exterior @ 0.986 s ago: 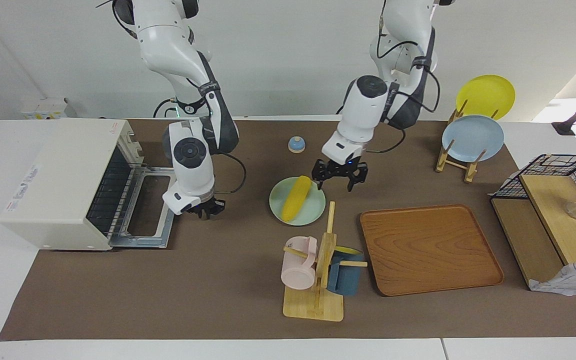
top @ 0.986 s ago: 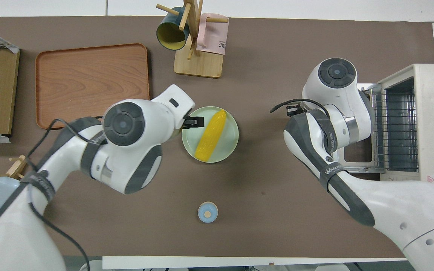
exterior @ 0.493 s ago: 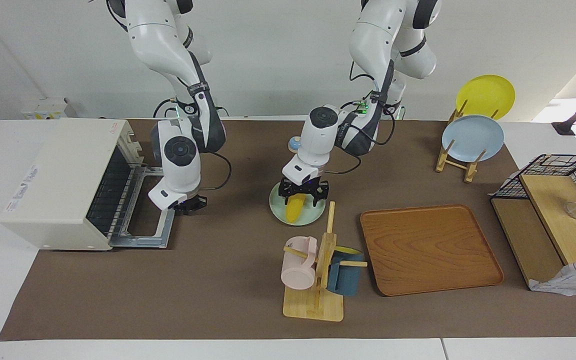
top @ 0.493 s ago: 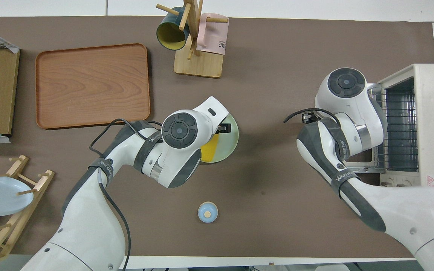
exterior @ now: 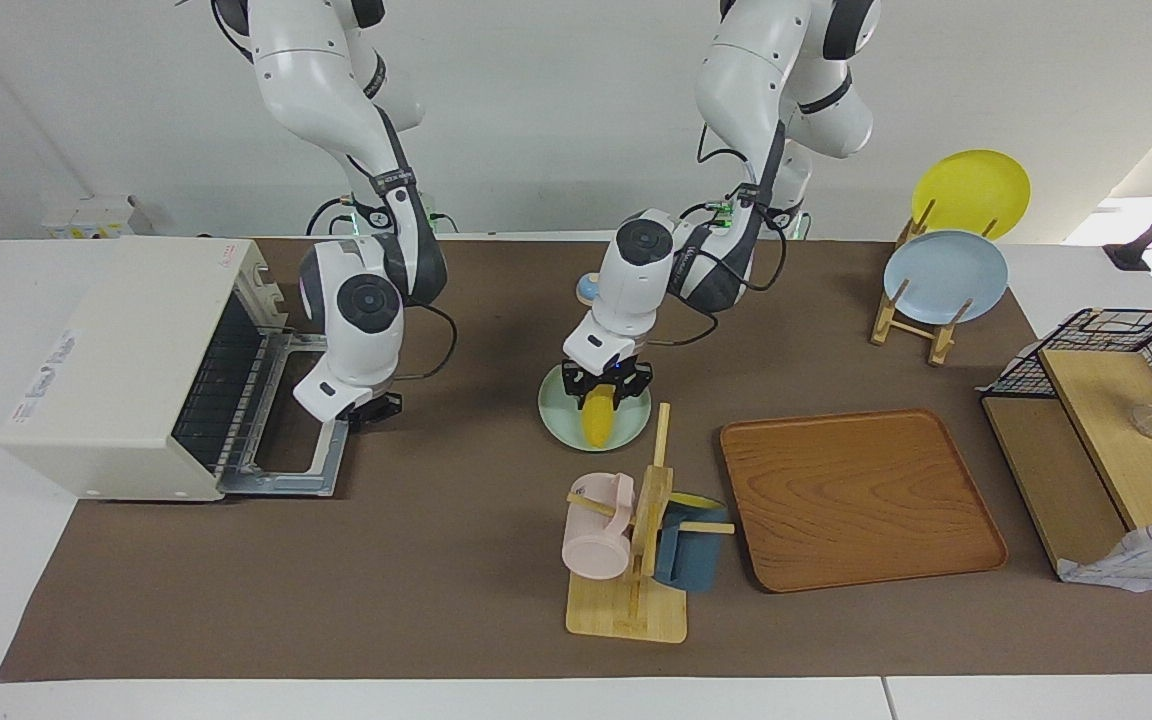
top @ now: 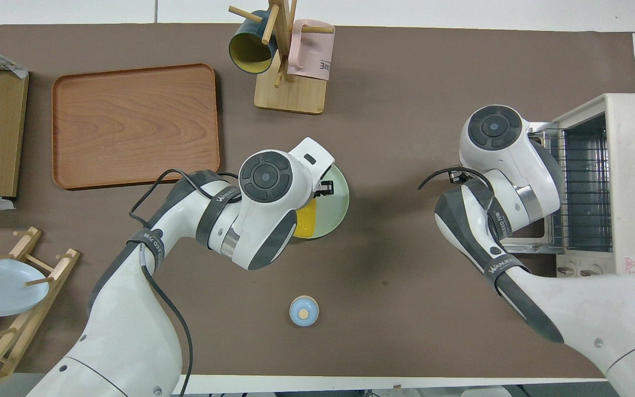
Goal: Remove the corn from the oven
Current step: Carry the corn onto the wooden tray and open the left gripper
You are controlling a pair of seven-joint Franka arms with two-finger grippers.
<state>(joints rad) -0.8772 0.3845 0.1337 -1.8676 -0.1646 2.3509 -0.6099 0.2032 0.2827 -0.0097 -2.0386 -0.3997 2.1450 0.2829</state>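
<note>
Yellow corn [exterior: 597,421] on green plate [exterior: 551,409] | left gripper [exterior: 606,386] clamped on it (right gripper [exterior: 373,409]: cannot tell)

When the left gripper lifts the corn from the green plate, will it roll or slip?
The corn is round and tapered, so it may roll on the green plate. Its surface looks smooth; the left gripper, straddling its end, could let it pivot.

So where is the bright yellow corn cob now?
The bright yellow corn cob lies on the pale green round plate at mid-table, under the left gripper, nearer the robots than the wooden mug stand.
</note>
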